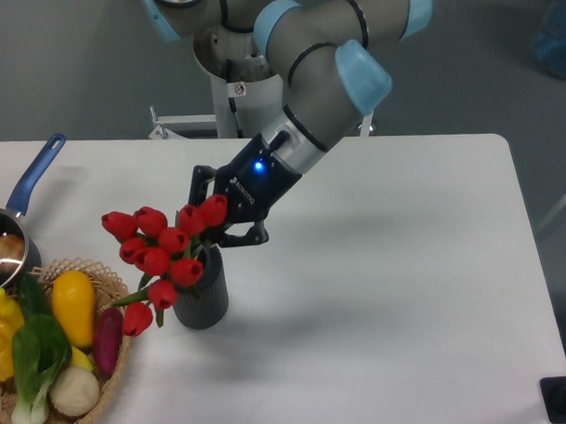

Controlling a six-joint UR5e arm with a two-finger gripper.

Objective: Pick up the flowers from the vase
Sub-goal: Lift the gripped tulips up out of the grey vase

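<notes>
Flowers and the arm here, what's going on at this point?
The robot arm has brought its gripper down to the bunch of red flowers standing in the dark vase on the white table. Its fingers sit among the upper buds, but the blooms hide whether they have closed on anything. The flowers are not lifted out yet. A basket of vegetables and a saucepan sit to the left, untouched.

1. The arm is built of thick grey cylindrical segments with pale blue round joint caps.
2. The black end effector carries small white lettering and a glowing blue light on its wrist ring.
</notes>
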